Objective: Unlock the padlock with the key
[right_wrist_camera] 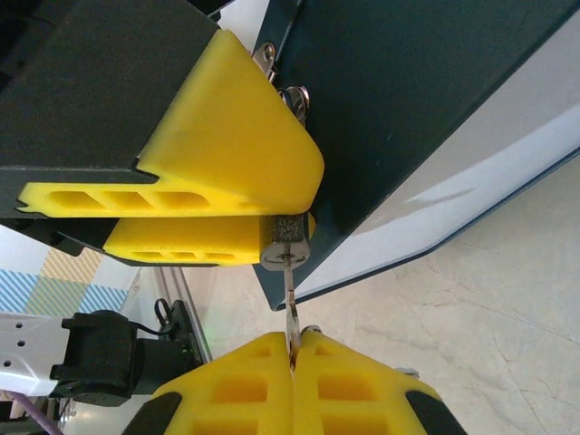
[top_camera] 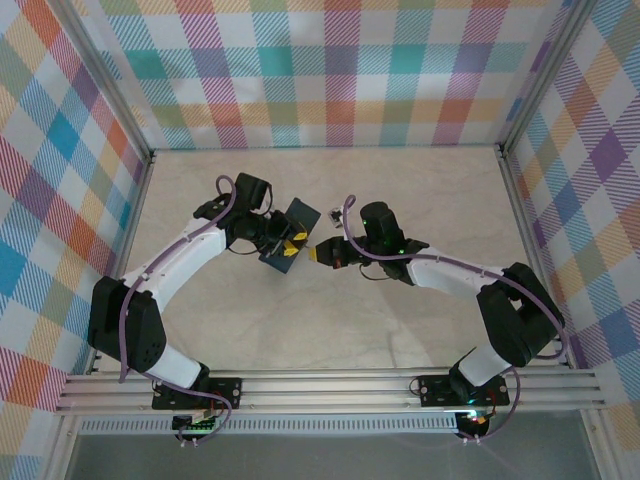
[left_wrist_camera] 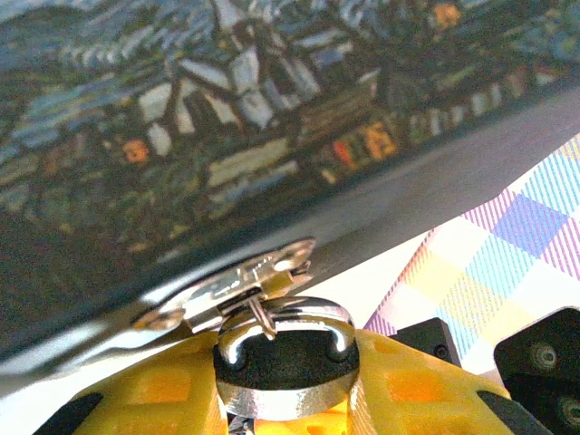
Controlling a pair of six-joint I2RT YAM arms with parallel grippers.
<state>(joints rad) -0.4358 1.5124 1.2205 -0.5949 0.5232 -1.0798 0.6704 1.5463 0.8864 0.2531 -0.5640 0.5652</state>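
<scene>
Left gripper (left_wrist_camera: 285, 405): jaws clamped on the padlock (left_wrist_camera: 285, 367), one yellow finger (left_wrist_camera: 136, 399) on each side of its dark body.
Padlock: tiny, near-black, pinched between the left fingers right at the edge of the tin (left_wrist_camera: 227, 118). Silvery shackle (left_wrist_camera: 285, 319) arched up out of the body and hooked through the tin's metal hasp (left_wrist_camera: 243, 275). Looked closed from the left wrist view.
Padlock in right wrist view: its lower end showed, poking out between the left gripper's yellow pads, against the tin's dark side, and part of the shackle by the hasp.
Right gripper (right_wrist_camera: 293, 358): jaws shut tight on the key (right_wrist_camera: 289, 313), pads pressed together with the key head between them.
Key: thin, silvery, blade pointing straight up from the right fingertips to the padlock's underside. Tip met the keyway face; how deep it sat could not be told.
Tin: blue, rectangular, swirly night-sky painting on the lid, held tilted rather than flat. Hasp side faced the left gripper.
Grippers in top view: both met mid-table, nearly tip to tip, the left one at the tin and the right one just beside it on the right.
Table (right_wrist_camera: 489, 317): pale marbled surface.
Walls (top_camera: 330, 70): coloured plaid on three sides.
</scene>
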